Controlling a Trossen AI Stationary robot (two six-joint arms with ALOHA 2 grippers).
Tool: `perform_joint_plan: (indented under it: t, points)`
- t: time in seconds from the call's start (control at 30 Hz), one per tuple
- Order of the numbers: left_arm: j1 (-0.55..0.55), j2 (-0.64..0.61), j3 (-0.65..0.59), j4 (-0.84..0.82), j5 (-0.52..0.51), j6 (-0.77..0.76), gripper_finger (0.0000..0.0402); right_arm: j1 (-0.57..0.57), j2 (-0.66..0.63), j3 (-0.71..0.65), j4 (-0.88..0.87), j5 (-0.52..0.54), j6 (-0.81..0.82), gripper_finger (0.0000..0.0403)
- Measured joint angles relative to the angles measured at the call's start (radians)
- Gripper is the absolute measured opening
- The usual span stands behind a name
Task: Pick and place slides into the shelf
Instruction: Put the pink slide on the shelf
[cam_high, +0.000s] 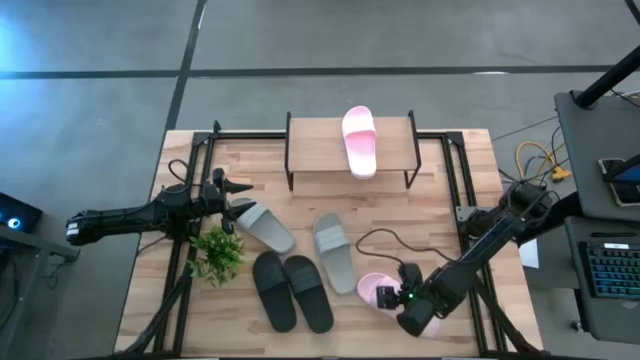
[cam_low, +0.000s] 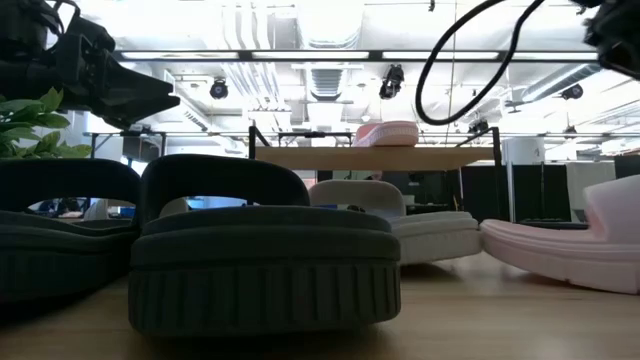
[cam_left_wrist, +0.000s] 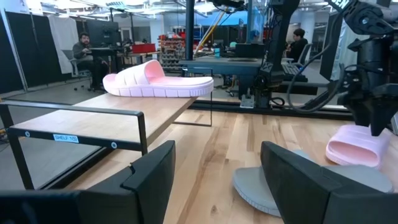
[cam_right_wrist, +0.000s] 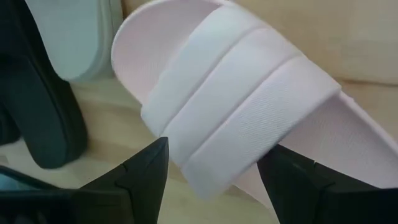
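1. Six slides in all, and only one is home: a pink slide (cam_high: 359, 140) lies on the shelf's (cam_high: 310, 150) top board, upper centre of the high view. Its long axis runs up-down in that frame, across the board's depth, which leaves board free on both sides, I'd guess for more slides.

2. The other pink slide (cam_high: 377, 290) sits on the table at lower right. The right gripper (cam_high: 412, 300) hovers over it with jaws about half open and nothing in them. In the right wrist view the two fingers flank the strap (cam_right_wrist: 249, 118), so I'd judge it is lining up to pinch across the strap, the easiest part to hold.

3. That slide's long axis runs diagonally, upper left to lower right, in the high view, but the arm covers much of it; which end is the toe I can't tell.

4. The left gripper (cam_high: 238, 195) waits at centre left, jaws open and empty, just beside a grey slide (cam_high: 264, 226) that lies diagonally, running from upper left to lower right.

5. The second grey slide (cam_high: 335, 252) lies near frame centre, nearly up-down, tipped slightly.

6. Two black slides (cam_high: 292, 290) lie side by side at lower centre, both near upright in the frame, leaning a little.

7. A small plant (cam_high: 218, 252) stands at the left, close to the black pair and under the left arm.
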Motion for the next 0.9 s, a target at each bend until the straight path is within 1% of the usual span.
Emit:
perform_joint_plan:
  t: [0.17, 0.27, 0.37, 0.53, 0.6, 0.63, 0.7, 0.77, 0.9]
  points:
    - [0.0, 0.001, 0.0, -0.002, 0.0, 0.0, 0.0223, -0.038, 0.01, -0.001, 0.015, -0.001, -0.022, 0.0227]
    - [0.0, 0.001, 0.0, -0.001, 0.0, 0.0, 0.0223, -0.051, 0.025, -0.001, 0.018, -0.005, -0.025, 0.0206]
    - [0.0, 0.001, 0.0, -0.001, 0.0, 0.0, 0.0223, -0.062, 0.045, -0.002, 0.02, -0.004, -0.026, 0.0162]
    - [0.0, 0.001, 0.0, -0.001, 0.0, 0.0, 0.0223, -0.066, 0.082, -0.001, 0.024, 0.013, -0.043, 0.007]
    - [0.0, 0.001, 0.0, -0.002, 0.0, 0.0, 0.0223, -0.066, 0.087, 0.0, 0.024, 0.04, -0.045, 0.0035]
    - [0.0, 0.001, 0.0, -0.001, 0.0, 0.0, 0.0223, -0.065, 0.085, 0.002, 0.023, 0.06, -0.049, 0.0022]
    - [0.0, 0.001, 0.0, -0.002, 0.0, 0.0, 0.0223, -0.061, 0.075, 0.011, 0.016, 0.117, -0.051, 0.0014]
    - [0.0, 0.001, 0.0, -0.002, 0.0, 0.0, 0.0223, -0.062, 0.068, 0.038, -0.042, 0.175, -0.052, 0.0013]
    - [0.0, 0.001, 0.0, -0.002, 0.0, 0.0, 0.0223, -0.081, 0.057, 0.153, -0.339, 0.239, -0.049, 0.0012]
